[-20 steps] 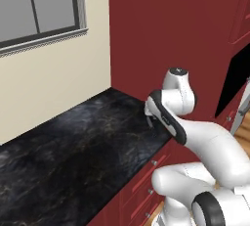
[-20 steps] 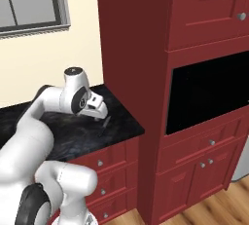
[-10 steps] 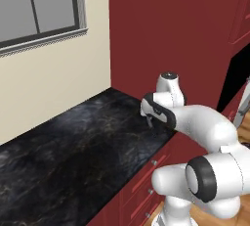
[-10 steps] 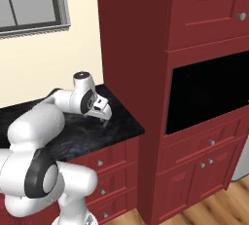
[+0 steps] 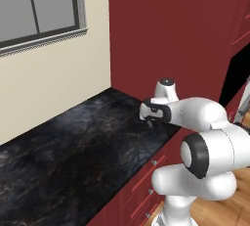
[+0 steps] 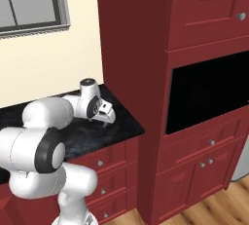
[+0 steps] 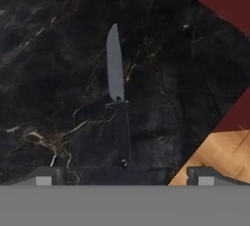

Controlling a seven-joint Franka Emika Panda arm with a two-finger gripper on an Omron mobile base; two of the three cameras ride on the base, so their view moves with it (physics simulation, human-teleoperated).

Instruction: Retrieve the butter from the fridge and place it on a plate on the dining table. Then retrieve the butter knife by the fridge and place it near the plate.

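Note:
The butter knife (image 7: pixel 118 112) lies flat on the black stone counter, grey blade pointing away from the hand and dark handle toward it. My gripper (image 7: pixel 124 176) hangs open just above the handle end, with one fingertip on each side of it and nothing between them. From the base cameras the gripper (image 5: pixel 155 124) (image 6: pixel 103 124) points down over the counter's corner beside the tall red cabinet, close to the stone.
A tall red cabinet (image 6: pixel 141 48) walls off the counter (image 5: pixel 83 142) on the right, with a black oven recess (image 6: pixel 209 92) in it. A cream wall and window (image 5: pixel 39 10) stand behind. Red drawers (image 6: pixel 112 170) sit below. Wooden floor (image 7: pixel 215 154) shows past the counter edge.
The arm has folded lower and the hand has sunk toward the counter's corner. The jaws have stayed open.

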